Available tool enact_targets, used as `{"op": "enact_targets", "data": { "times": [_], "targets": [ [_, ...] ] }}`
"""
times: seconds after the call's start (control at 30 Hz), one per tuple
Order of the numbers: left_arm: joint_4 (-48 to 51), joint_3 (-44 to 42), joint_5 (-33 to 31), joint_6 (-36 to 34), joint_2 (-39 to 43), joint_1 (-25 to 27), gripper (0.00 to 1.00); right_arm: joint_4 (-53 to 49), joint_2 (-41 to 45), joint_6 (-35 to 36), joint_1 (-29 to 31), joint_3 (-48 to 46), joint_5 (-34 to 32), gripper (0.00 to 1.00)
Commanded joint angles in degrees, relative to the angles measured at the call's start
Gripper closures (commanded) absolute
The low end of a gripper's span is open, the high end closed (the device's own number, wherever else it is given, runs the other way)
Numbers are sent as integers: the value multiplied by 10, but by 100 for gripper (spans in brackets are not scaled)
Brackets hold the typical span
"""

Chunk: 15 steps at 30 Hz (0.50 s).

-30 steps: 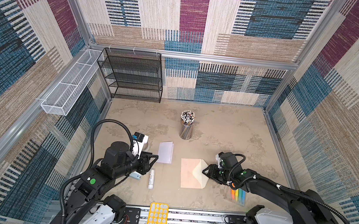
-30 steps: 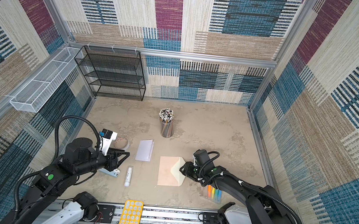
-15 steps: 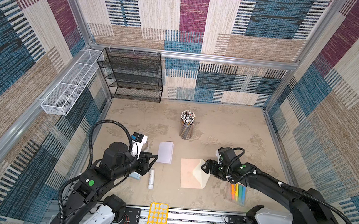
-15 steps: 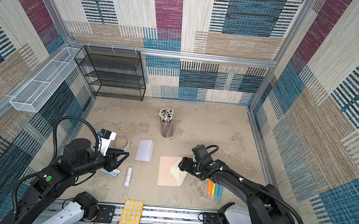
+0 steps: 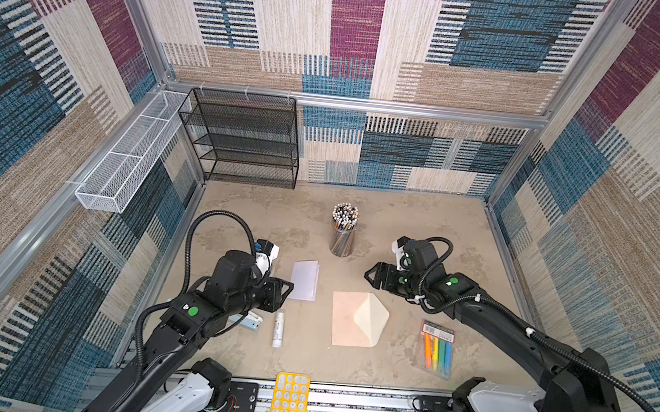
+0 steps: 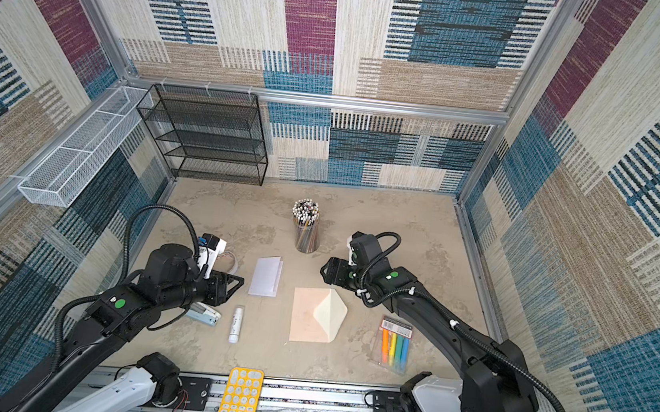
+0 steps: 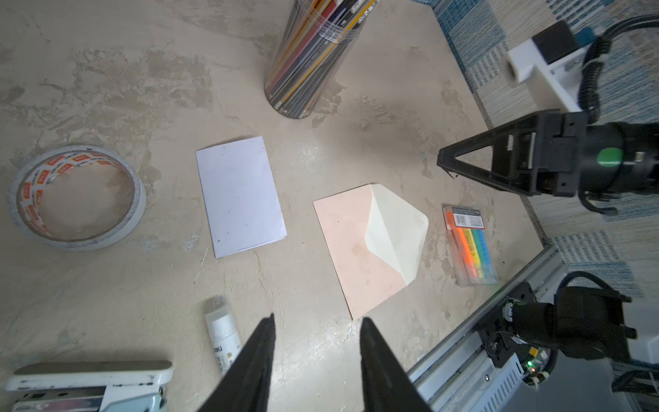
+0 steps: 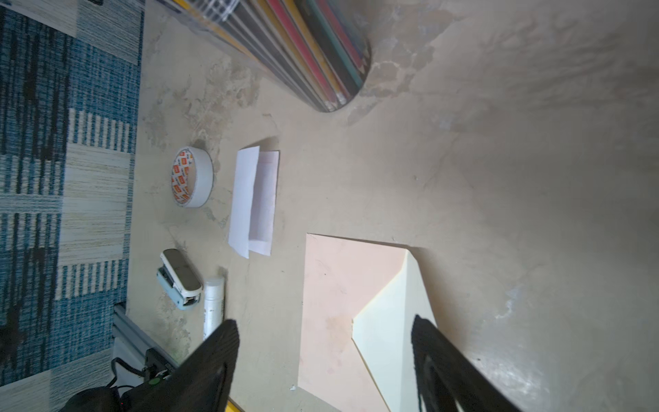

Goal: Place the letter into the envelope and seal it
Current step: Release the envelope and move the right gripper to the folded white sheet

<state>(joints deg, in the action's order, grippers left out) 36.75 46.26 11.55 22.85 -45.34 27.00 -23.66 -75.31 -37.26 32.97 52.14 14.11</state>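
The letter (image 5: 304, 279) (image 6: 266, 275) is a folded white sheet lying flat left of the middle; it also shows in both wrist views (image 7: 240, 196) (image 8: 253, 201). To its right lies the peach envelope (image 5: 343, 321) (image 6: 304, 317) (image 7: 356, 246) (image 8: 335, 285), its cream flap (image 5: 371, 318) folded open and partly raised. My left gripper (image 5: 288, 288) (image 6: 240, 282) (image 7: 317, 319) hovers just left of the letter, open and empty. My right gripper (image 5: 367, 276) (image 6: 323, 269) (image 8: 322, 321) hangs open and empty above the table, just beyond the envelope's far right corner.
A pencil cup (image 5: 343, 233) stands behind the papers. A glue stick (image 5: 277, 329) and stapler (image 5: 249, 320) lie by the left arm, a tape roll (image 7: 76, 198) beyond. A highlighter pack (image 5: 436, 350) lies right, a yellow calculator (image 5: 288, 403) at the front rail, a black mesh shelf (image 5: 243, 139) at the back left.
My right gripper has drawn back from the envelope's flap, rising and moving toward the far side, with its jaws wider apart. The flap stays open. The left arm has hardly moved.
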Motion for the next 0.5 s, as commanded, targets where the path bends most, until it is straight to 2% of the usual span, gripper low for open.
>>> {"op": "enact_targets", "data": {
  "times": [0.0, 0.17, 0.47],
  "targets": [
    [1, 17, -18, 30, -26, 0, 59, 51, -28, -7, 6, 22, 61, 25],
    [15, 31, -43, 53, -47, -3, 59, 82, -92, -17, 28, 65, 84, 28],
    [52, 67, -42, 87, -63, -9, 59, 102, -170, -85, 46, 118, 103, 30]
  ]
}}
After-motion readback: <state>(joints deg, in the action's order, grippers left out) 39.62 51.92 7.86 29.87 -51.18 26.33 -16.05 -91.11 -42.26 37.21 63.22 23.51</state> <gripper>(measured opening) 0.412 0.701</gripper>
